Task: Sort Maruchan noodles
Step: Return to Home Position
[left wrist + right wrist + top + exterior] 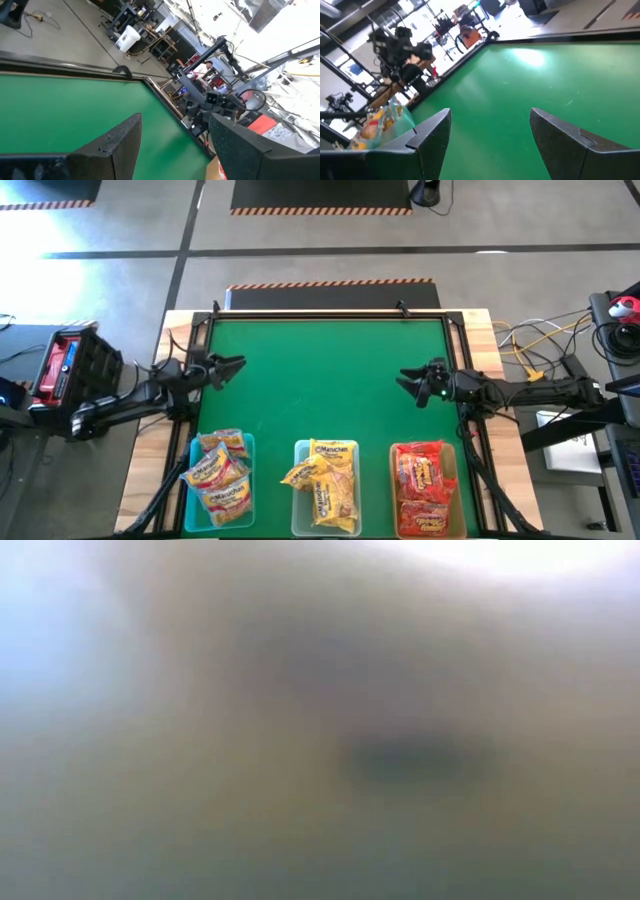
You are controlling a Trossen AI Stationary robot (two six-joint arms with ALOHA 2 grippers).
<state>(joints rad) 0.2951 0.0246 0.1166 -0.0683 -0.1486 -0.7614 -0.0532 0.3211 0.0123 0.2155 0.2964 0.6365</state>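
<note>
Green bench point(330, 380) carries three bins point(297, 515) with Maruchan noodles point(330, 485) inside. I see left tool point(236, 366) and right tool point(404, 378) hovering at opposite sides, fingers apart.

Two slim, matte-black jointed arms point(125, 405) end in black two-fingered tools: the left tool point(233, 366) and the right tool point(404, 378), a small green light point(443, 391) on its wrist. The thick wedge-shaped fingers point(432, 137) look rough-textured.
</note>
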